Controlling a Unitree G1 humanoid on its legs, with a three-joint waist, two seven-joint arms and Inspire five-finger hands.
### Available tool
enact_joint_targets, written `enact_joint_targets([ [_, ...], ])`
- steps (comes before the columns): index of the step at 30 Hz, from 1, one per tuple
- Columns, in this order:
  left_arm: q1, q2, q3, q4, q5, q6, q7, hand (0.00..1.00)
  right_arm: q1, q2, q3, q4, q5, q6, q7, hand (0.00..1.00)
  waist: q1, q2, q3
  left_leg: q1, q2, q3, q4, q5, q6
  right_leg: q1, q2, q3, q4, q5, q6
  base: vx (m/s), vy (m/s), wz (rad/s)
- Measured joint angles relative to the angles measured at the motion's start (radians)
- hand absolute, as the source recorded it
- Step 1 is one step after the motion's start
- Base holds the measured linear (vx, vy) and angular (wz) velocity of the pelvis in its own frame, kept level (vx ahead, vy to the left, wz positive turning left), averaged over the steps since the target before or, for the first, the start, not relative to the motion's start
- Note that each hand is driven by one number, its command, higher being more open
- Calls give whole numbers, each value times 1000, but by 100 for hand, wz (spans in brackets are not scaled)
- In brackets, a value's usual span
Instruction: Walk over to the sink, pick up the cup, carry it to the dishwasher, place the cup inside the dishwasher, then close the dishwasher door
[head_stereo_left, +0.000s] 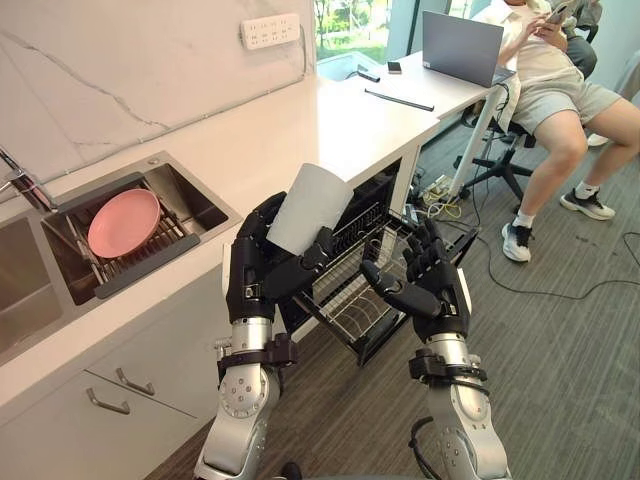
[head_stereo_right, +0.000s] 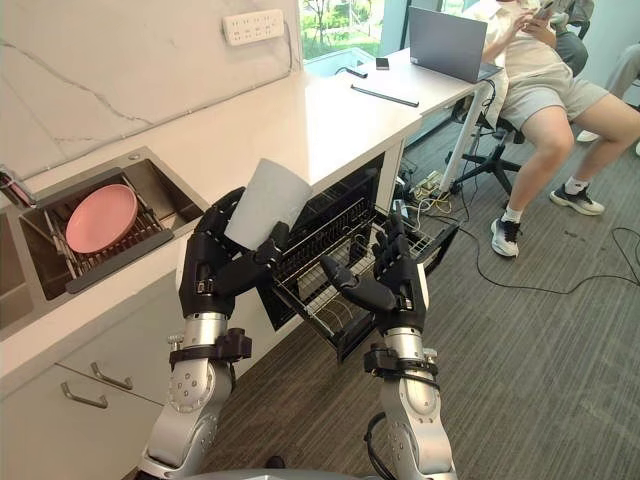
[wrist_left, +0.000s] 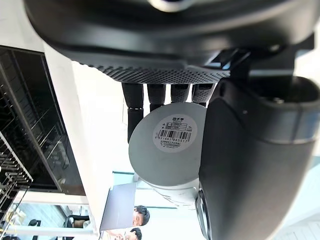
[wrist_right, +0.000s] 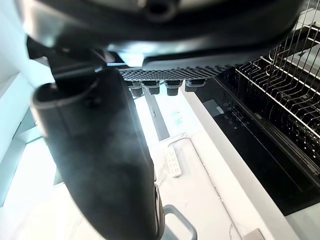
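The left robot hand (head_stereo_left: 262, 270) grips the cup (head_stereo_left: 308, 207) beside the open dishwasher's (head_stereo_left: 385, 192) pulled-out rack (head_stereo_left: 362, 295), the right robot hand (head_stereo_left: 428, 285) loosely spread and empty; loading and shutting remain.

Matt white cup (head_stereo_left: 308, 207) (wire metal rack (head_stereo_left: 365, 285))

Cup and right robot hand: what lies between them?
Open air; the cup, held by the left robot hand, and the open right robot hand are apart. The dishwasher rack shows through the gap in both eye views.
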Motion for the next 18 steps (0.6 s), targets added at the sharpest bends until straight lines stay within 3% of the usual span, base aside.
enact_joint_targets([
  [10,-9,-1,19,59,17,1,33,0,0,1,35,-23,149,-12,34,100,-1,-13,-27,0,-2,14,-10,3,5,-4,-7,7,-12,9,5,-1,2,-3],
  [18,-7,-3,-33,84,19,2,30,0,0,0,73,-22,197,-28,34,100,-1,-13,-51,0,-14,13,-42,24,11,-18,-11,5,-12,10,6,0,0,0],
])
